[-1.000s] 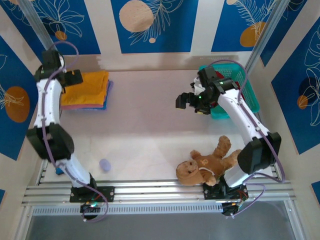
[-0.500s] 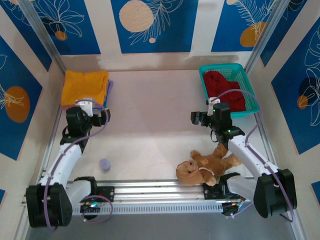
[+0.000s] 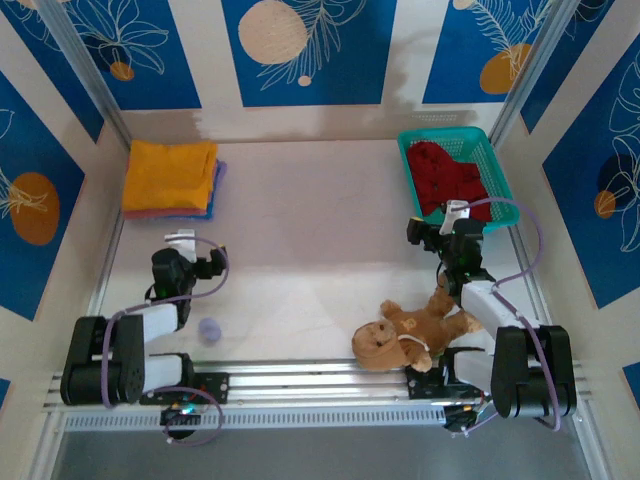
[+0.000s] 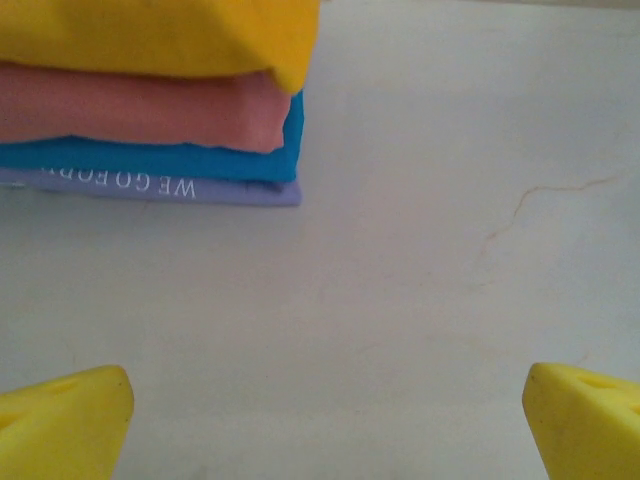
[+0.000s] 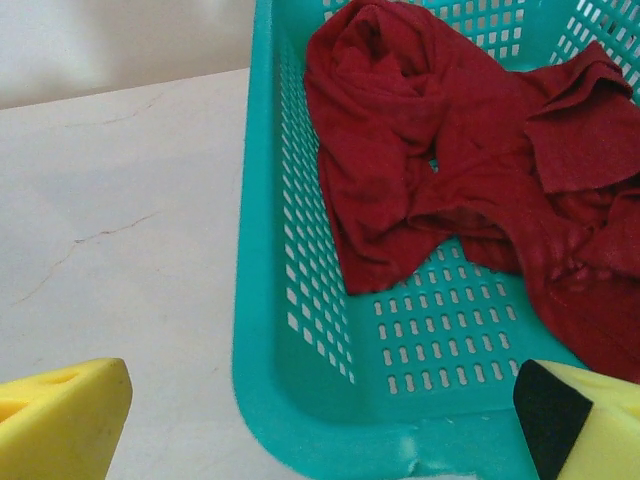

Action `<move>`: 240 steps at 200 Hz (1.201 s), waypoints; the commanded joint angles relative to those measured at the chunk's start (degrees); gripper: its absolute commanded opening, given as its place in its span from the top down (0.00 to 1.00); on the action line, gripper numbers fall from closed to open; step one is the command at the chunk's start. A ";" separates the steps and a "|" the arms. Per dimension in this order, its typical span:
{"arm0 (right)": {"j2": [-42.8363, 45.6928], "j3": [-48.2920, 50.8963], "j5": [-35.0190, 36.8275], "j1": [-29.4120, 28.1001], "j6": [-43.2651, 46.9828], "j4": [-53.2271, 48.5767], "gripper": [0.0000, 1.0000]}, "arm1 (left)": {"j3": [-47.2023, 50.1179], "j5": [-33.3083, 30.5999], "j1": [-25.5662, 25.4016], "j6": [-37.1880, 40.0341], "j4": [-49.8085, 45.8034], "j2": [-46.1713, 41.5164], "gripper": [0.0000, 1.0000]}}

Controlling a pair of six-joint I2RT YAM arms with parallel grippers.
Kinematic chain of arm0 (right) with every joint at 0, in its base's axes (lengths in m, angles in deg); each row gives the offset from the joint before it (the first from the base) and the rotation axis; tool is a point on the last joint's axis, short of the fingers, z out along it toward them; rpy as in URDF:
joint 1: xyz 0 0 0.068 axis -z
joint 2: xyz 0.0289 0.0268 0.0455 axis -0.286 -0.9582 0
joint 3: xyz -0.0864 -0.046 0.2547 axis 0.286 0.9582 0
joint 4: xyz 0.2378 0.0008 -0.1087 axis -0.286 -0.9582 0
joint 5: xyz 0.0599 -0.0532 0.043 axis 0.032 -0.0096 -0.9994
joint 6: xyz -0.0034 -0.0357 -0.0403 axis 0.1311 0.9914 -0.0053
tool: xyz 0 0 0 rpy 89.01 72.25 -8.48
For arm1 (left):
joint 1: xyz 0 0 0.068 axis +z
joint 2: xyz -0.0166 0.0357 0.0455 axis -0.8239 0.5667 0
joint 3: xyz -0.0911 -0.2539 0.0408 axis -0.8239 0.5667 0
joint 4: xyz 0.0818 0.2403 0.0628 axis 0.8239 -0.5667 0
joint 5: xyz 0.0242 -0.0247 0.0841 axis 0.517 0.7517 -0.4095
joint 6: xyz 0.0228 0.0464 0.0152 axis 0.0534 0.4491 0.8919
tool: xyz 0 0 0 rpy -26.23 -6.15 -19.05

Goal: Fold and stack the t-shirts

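Resting low over the pale surface (image 3: 310,230), the left claw (image 3: 182,242) is spread wide, with nothing between its yellow fingertips (image 4: 65,420). It points at a folded stack in the far left corner and stands apart from it. In the left wrist view the stack reads from the top down: the mustard-orange t-shirt (image 4: 150,35), the salmon-pink t-shirt (image 4: 130,105) and the blue t-shirt (image 4: 150,160). Under these is a thin lilac layer (image 4: 230,191) with white lettering seen upside down; whether it belongs to the blue shirt I cannot tell. The folded edges line up fairly well on the right side, and the orange one overhangs a little.

The right claw (image 3: 455,212) is also spread wide and grips nothing, its fingertips (image 5: 60,415) at the two bottom corners of the right wrist view. It sits just short of the near wall of the teal mesh basket (image 5: 262,300), which stands in the far right corner. The dark red t-shirt (image 5: 450,170) lies crumpled and unfolded inside the basket, with some mesh floor bare at the near left.

A brown teddy bear (image 3: 410,328) lies sprawled near the front edge, close beside the right arm's base. A small round lilac object (image 3: 209,329) sits on the surface next to the left arm.
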 commanded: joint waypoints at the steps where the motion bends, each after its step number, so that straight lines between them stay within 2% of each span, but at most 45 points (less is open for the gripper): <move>1: -2.01 1.81 -2.41 0.80 0.36 9.49 0.01 | -0.12 -2.15 -0.26 0.53 13.55 1.07 0.01; 17: -5.37 3.48 -2.49 1.14 0.37 14.62 0.01 | -0.49 -3.75 -0.26 0.62 15.59 3.37 0.01; 42: -9.98 5.10 -3.28 1.07 0.02 21.28 0.01 | -1.05 -2.62 -0.31 1.40 19.88 8.06 0.01; 78: -12.75 4.86 -5.20 0.98 1.27 23.81 0.01 | -2.76 0.01 -0.27 2.16 20.71 12.88 0.01; 98: -15.54 4.29 -6.70 0.47 2.54 25.30 0.01 | -3.11 1.64 -0.19 2.27 24.93 17.03 0.01; 126: -19.28 3.55 -7.00 0.28 3.01 27.35 0.01 | -5.16 1.21 -0.23 2.47 19.59 16.09 0.01; 157: -20.01 0.19 -6.67 -0.36 3.63 21.55 0.01 | -7.23 -0.30 -1.11 3.17 15.05 15.78 0.01; 240: -20.21 -0.33 -6.61 -0.62 3.91 20.94 0.01 | -7.34 -0.60 -1.32 3.24 14.96 15.78 0.01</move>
